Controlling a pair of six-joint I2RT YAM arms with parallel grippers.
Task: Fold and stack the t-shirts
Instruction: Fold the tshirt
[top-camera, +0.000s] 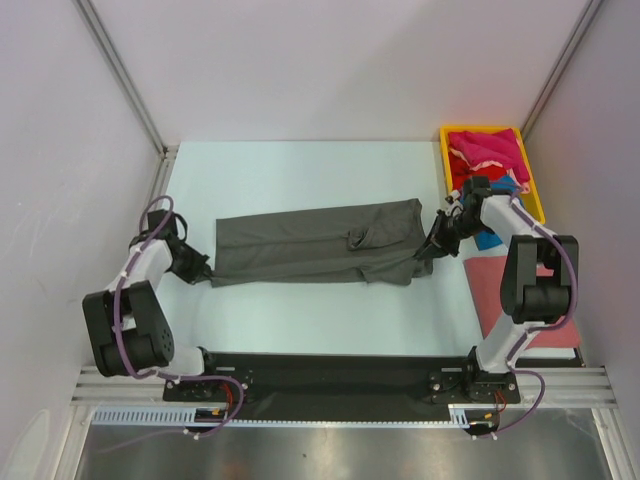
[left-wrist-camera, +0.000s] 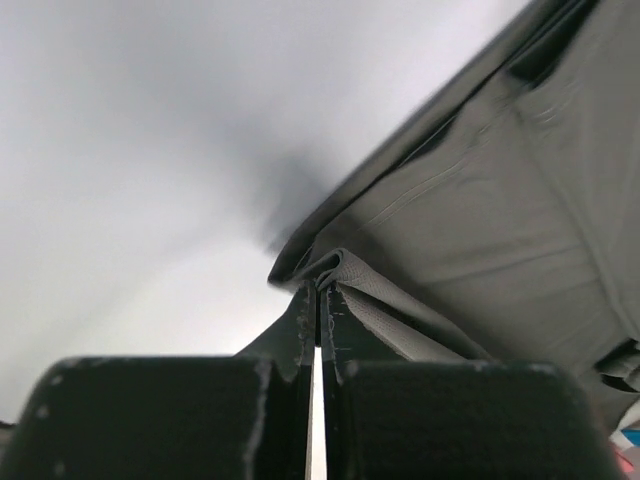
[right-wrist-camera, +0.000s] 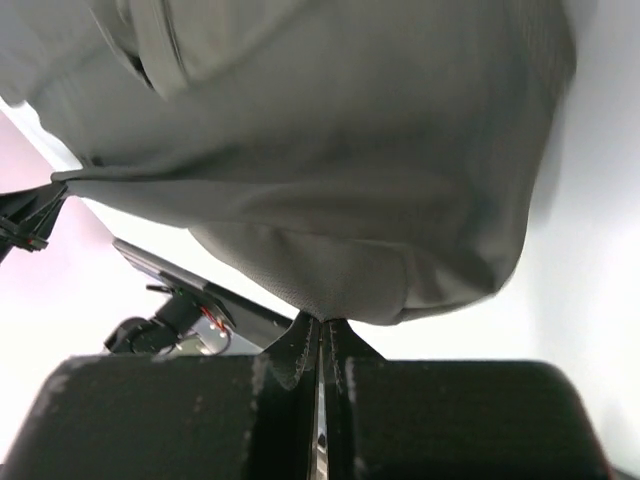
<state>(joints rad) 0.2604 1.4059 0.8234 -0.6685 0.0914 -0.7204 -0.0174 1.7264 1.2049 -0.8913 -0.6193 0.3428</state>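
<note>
Your left pincer (top-camera: 204, 268) is pressed together on the left end of the dark grey t-shirt (top-camera: 315, 242). In its wrist view the two fingers sit almost flush, with a folded hem of grey cloth nipped at their tips. Your right pincer (top-camera: 430, 248) pinches the opposite end of the same shirt. Its fingers are closed too, and the cloth bunches right where they meet and fans out beyond them.

The shirt runs between the two pincers as one long band, folded lengthwise and drawn fairly straight, with a small wrinkle nearer the right pincer. From above you cannot tell whether it rests on the table (top-camera: 300, 170) or hangs just clear of it.

Beyond the right pincer stands the yellow tray (top-camera: 443, 160), holding a magenta shirt (top-camera: 490, 148) and a red shirt (top-camera: 461, 172) heaped together. A bright blue shirt (top-camera: 488, 240) shows just behind that pincer's wrist. A salmon-pink shirt (top-camera: 500, 290) lies flat to the pincer's right, nearer the arm's base and partly under the arm.
</note>
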